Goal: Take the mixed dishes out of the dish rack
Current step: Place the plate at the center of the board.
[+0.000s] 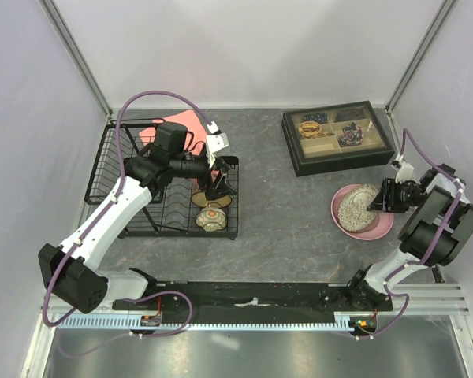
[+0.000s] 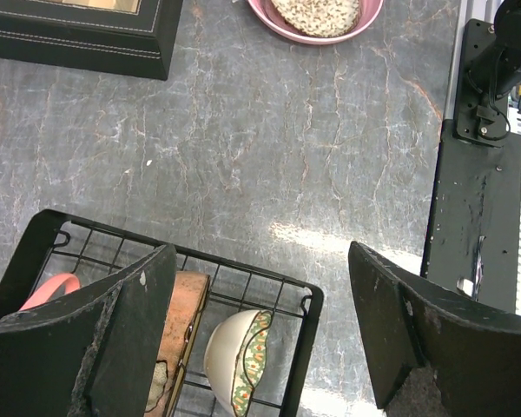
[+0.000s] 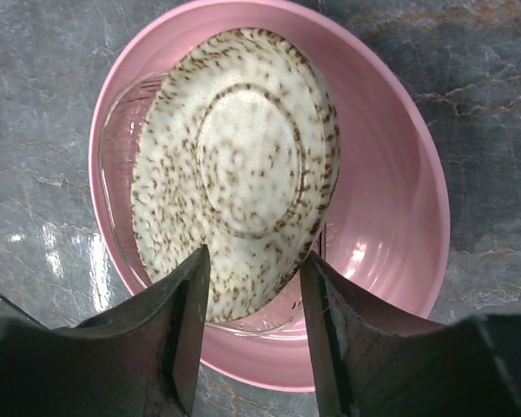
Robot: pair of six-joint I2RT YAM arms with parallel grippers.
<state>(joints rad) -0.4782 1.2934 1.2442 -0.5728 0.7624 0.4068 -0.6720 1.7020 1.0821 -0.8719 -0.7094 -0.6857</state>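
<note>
The dish rack (image 1: pixel 110 169) is found at the left of the desk (image 1: pixel 276 213), with the small brown bowl (image 1: pixel 213 214) stood on edge in its near right corner. The left jaws are held wide apart above that corner, with nothing between them. At the right, the grey speckled bowl (image 3: pixel 234 174) is laid upside down on the large pink plate (image 3: pixel 399 217). The right jaws are parted, with the bowl's rim in the gap.

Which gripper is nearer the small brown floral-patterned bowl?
Left. The left gripper hangs just above the bowl in the black wire rack; the right gripper is far off at the round pink plate.
</note>
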